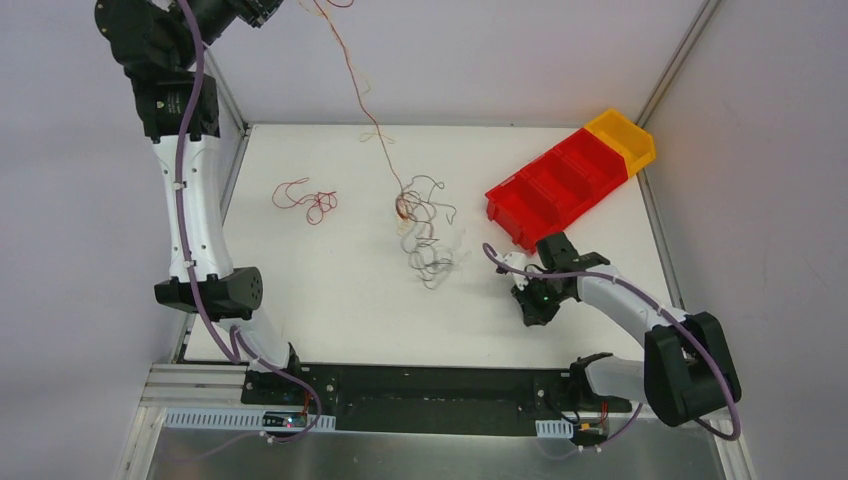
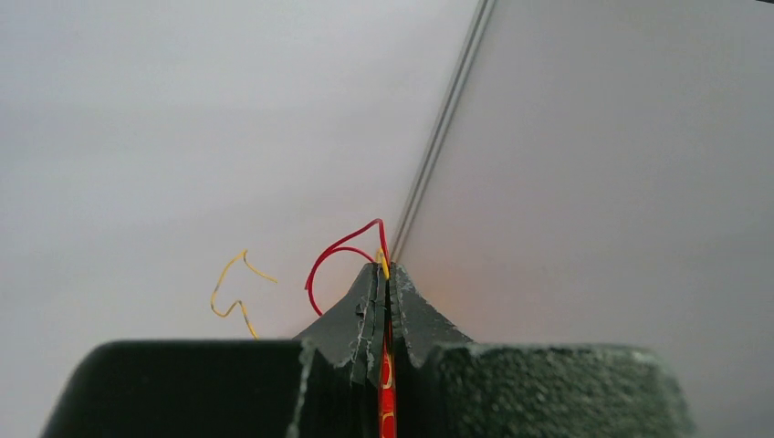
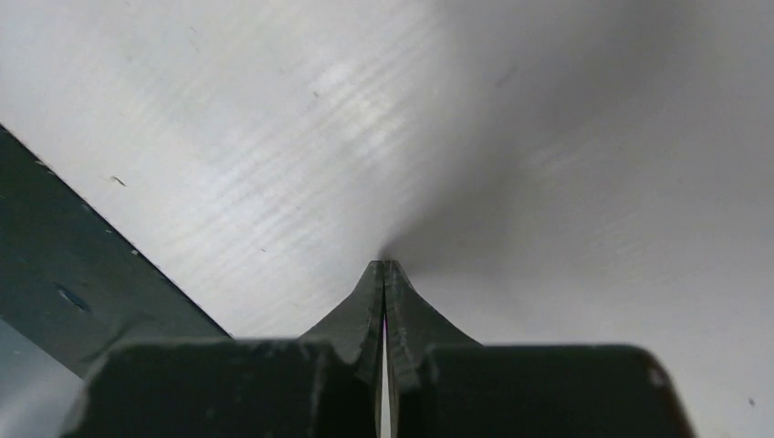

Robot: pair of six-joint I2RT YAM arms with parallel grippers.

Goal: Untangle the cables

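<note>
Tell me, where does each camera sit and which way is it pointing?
Top external: above and behind the robot, looking down on the white table, cable tangle and bins; left arm and right arm show.
Left wrist: high up, facing the enclosure wall; left gripper shows, shut on red and yellow wires.
Right wrist: low, facing bare table; right gripper shows, shut.
Shared: top and left-wrist views both show those hanging wires.

White bench, seen from above. A row of red bins lies diagonally on its far right part, a yellow bin touching the row's far end. A black plate borders the near edge; pale walls enclose the rest.
</note>
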